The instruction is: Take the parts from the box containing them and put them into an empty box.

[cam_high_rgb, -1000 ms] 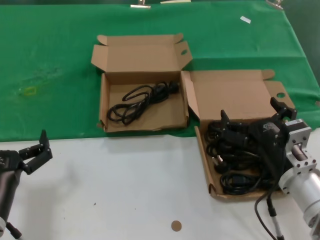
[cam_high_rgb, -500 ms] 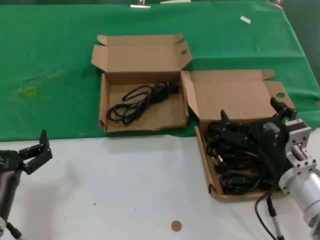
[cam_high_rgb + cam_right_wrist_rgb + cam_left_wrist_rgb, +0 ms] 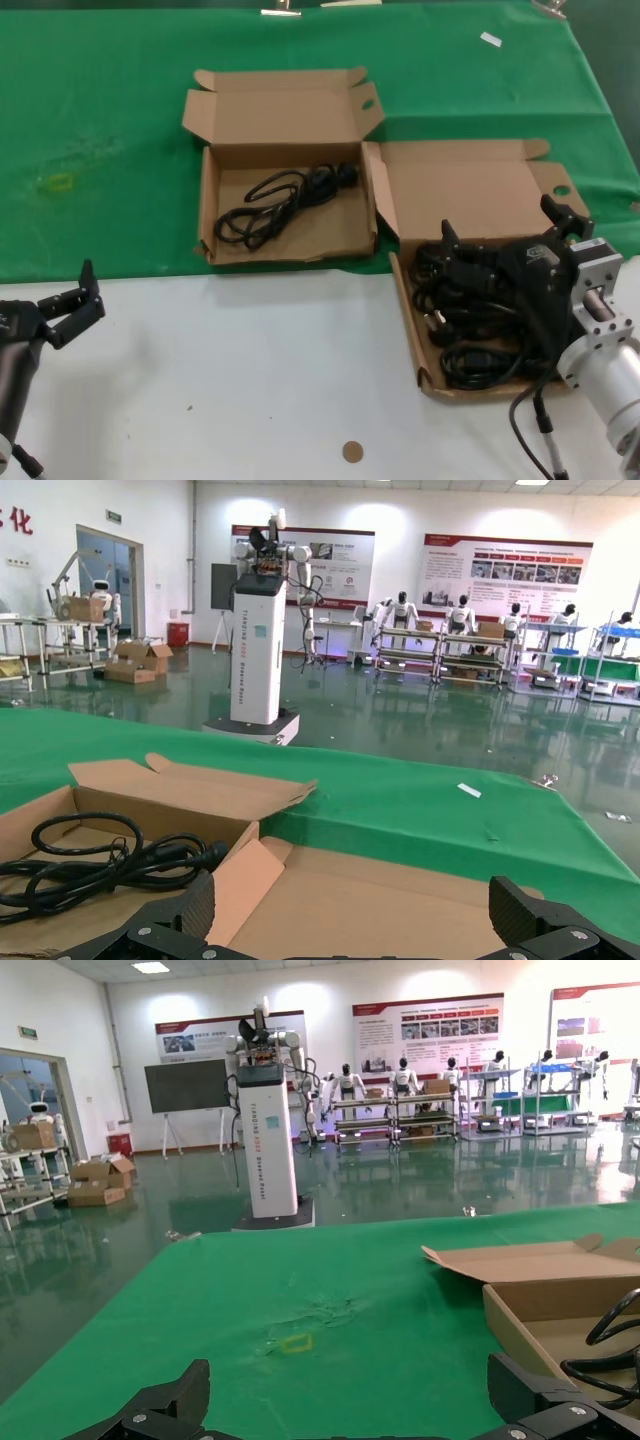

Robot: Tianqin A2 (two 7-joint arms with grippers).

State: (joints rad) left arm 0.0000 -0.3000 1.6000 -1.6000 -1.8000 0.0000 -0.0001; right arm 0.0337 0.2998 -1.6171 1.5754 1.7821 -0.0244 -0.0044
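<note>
The wider brown box [image 3: 410,300] at the right holds a pile of black power cords [image 3: 470,320]. The squarer brown box [image 3: 208,200] on the green cloth holds one looped black cord [image 3: 280,200]; that cord also shows in the right wrist view [image 3: 100,865] and the left wrist view [image 3: 610,1350]. My right gripper [image 3: 503,225] is open and empty, hovering over the back of the pile, in front of the wider box's lid [image 3: 400,900]. My left gripper [image 3: 72,300] is open and empty, parked at the lower left over the white table.
Green cloth [image 3: 100,120] covers the table's far half and white tabletop [image 3: 250,370] the near half. A small brown disc [image 3: 352,451] lies on the white near the front. Both lids stand open at the back. A white tag [image 3: 490,39] lies far right.
</note>
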